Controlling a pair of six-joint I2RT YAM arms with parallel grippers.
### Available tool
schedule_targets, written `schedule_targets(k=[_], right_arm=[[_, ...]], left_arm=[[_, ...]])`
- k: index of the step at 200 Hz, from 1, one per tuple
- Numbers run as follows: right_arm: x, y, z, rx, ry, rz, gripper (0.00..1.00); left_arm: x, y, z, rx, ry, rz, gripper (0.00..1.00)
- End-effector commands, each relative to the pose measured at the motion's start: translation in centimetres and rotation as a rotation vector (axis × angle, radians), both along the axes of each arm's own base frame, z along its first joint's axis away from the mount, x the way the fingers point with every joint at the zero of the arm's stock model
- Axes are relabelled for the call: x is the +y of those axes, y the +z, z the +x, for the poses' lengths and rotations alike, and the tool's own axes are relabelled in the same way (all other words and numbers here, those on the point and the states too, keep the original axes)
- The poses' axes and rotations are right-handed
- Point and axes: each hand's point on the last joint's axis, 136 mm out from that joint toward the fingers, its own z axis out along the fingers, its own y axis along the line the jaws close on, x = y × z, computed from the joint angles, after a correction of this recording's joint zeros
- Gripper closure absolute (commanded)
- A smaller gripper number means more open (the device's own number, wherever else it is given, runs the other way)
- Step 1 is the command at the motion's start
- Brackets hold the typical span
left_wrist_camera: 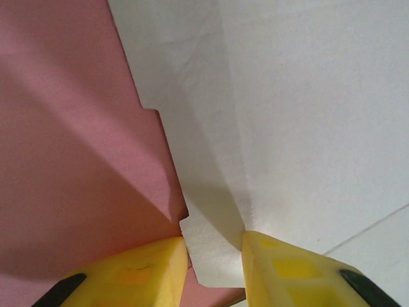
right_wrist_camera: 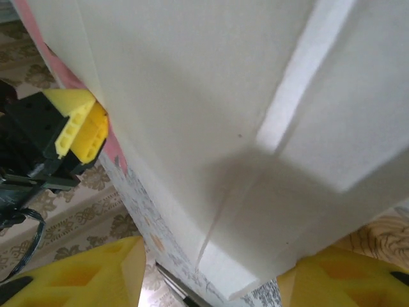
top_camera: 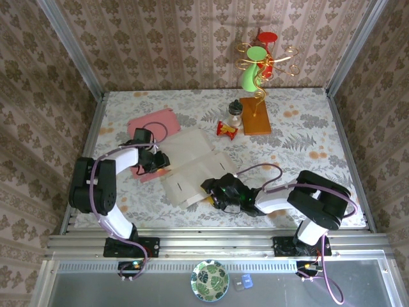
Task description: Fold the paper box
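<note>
The large thin pink-and-white card paper box [top_camera: 192,152] lies opened out, white face up, at the middle of the floral-patterned table [top_camera: 307,137]. Its pink panels show at the left edge.

The left gripper [top_camera: 158,160] is at the box's left edge. In the left wrist view its yellow fingers [left_wrist_camera: 144,272] stand close together, clamped on a white flap corner beside the pink face.

The right gripper [top_camera: 214,190] is at the near edge, fingers [right_wrist_camera: 70,275] spread wide, with the white corner between them.
</note>
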Motion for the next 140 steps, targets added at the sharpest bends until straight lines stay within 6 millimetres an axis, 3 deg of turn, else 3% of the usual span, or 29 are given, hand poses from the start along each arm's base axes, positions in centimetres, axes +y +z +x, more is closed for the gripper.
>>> schedule_targets(k=[1,54,140], right_arm=[[-0.1,2.4,1.8,-0.149,-0.067,0.029,0.47],[0.1,5.3,2.4,-0.226,-0.087,0.042,0.53],[-1.0,7.6,2.2,-0.259,-0.105,0.026,0.59]], left_arm=[[1.0,-3.3,-3.0,0.138,-0.03,0.069,0.68],[1.1,-3.2,-2.9,0.143,-0.04,0.076,0.68],[1.0,-2.9,-2.5,0.138,-0.034,0.075,0.68]])
